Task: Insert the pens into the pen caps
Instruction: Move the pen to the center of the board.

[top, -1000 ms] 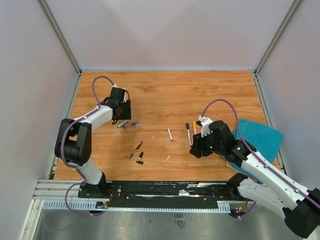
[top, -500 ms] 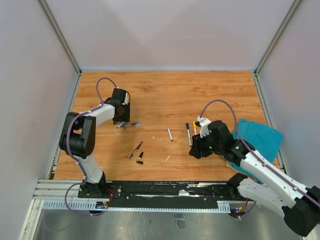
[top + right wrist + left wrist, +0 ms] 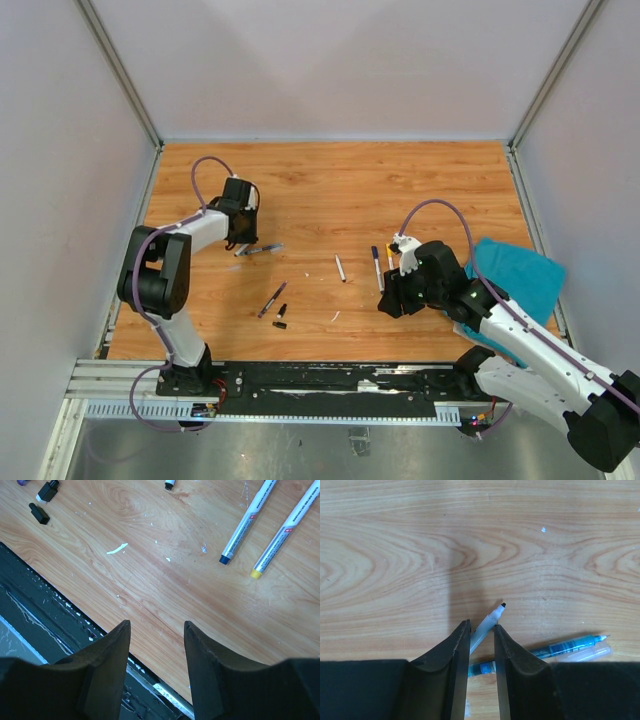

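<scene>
Left wrist view is showing the left gripper (image 3: 481, 626) straddling a pale pen (image 3: 493, 617), one black finger on each side of the barrel. The jaws are standing barely wider than the barrel. From this angle I cannot tell whether the pads are actually pinching it. The placement is making sense for the task, I think: a hold around the barrel is leaving the dark writing tip poking out ahead of the fingers, free to go into a cap. The pen is looking thin, translucent white and uncapped, and it is lying flat on the wooden table (image 3: 395, 555), slanting away to the right. A teal pen (image 3: 560, 647) is lying just beside it.

On the other side, the right gripper (image 3: 156, 647) is hanging above the table's near edge with its jaws wide apart and nothing between them, which suits it for fetching a cap. Ahead of it a blue-ended pen (image 3: 245, 525) and a yellow-ended pen (image 3: 282, 532) are lying side by side, both white-barrelled. Two black pen caps (image 3: 39, 514) are sitting far to its left, well apart from both grippers.
</scene>
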You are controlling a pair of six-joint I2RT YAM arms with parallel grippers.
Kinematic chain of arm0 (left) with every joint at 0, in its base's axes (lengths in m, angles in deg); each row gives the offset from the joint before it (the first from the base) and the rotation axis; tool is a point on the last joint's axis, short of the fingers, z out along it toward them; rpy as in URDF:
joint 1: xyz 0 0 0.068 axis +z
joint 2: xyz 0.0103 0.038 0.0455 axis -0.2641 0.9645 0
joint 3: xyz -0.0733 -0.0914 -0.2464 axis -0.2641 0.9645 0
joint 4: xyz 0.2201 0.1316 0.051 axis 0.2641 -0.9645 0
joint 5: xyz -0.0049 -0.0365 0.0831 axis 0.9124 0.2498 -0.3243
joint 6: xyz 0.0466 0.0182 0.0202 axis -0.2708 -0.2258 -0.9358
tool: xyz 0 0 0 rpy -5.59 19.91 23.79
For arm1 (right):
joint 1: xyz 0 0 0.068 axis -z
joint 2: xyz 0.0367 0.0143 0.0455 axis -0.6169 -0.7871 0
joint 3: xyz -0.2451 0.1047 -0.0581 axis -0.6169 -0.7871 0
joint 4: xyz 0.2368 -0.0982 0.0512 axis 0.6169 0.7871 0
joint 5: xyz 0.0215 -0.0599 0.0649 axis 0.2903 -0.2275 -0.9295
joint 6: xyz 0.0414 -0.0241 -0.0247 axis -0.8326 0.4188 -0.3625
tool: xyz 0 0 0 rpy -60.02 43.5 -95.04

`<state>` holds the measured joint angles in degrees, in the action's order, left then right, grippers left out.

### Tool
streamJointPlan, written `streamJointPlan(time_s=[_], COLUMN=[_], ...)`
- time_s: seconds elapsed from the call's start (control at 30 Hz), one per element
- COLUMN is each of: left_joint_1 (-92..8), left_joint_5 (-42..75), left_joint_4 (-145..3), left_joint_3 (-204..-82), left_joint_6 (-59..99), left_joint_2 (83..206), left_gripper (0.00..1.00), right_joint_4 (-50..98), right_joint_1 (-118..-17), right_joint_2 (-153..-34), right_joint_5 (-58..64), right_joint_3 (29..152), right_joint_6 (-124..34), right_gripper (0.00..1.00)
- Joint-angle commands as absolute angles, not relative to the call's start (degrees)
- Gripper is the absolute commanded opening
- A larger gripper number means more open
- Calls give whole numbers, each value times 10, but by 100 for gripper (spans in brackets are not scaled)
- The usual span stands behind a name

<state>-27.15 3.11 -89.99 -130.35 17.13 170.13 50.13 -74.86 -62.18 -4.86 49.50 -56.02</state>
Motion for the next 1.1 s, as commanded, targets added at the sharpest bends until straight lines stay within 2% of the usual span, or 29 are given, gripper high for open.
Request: streamJointPlan(time_s=[0.0, 0.9, 1.07], left_joint_1=[-301, -535, -540], left_joint_5=[83, 78, 63], left_joint_4=[-904, -897, -901], left_joint_3=[-1267, -1264, -1271], left_joint_6=[189, 294, 289], left_joint_2=[1702, 1724, 1728], left_gripper=[29, 27, 34], right_joint_4=[504, 510, 509], right_joint_1=[-757, -758, -759], right_joint_2=[-623, -617, -617], right_joint_5=[-57, -54, -55], right_joint_3=[493, 492, 492], right_joint_6=[-562, -578, -582], right_gripper=[47, 47, 47])
